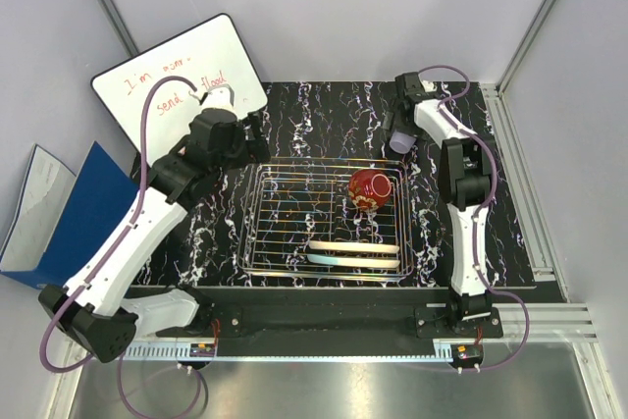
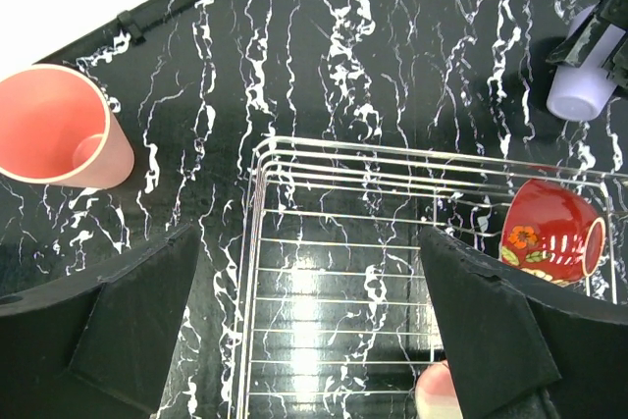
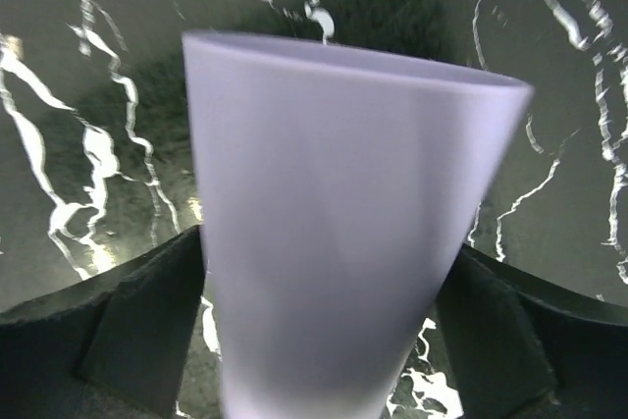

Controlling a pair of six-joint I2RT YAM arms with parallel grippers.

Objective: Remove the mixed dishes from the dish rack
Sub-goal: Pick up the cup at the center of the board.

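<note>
The silver wire dish rack sits mid-table. In it a red patterned bowl lies on its side at the far right. A pink and cream plate and a light-blue one stand on edge along the near side. My left gripper hangs open and empty over the rack's far left corner. The salmon-pink cup rests on the table to its left. My right gripper is open at the far right, its fingers on either side of the lavender cup.
A white whiteboard with red writing leans at the far left. A blue folder lies off the table's left edge. Grey walls enclose the black marbled table. A metal rail runs along its right side.
</note>
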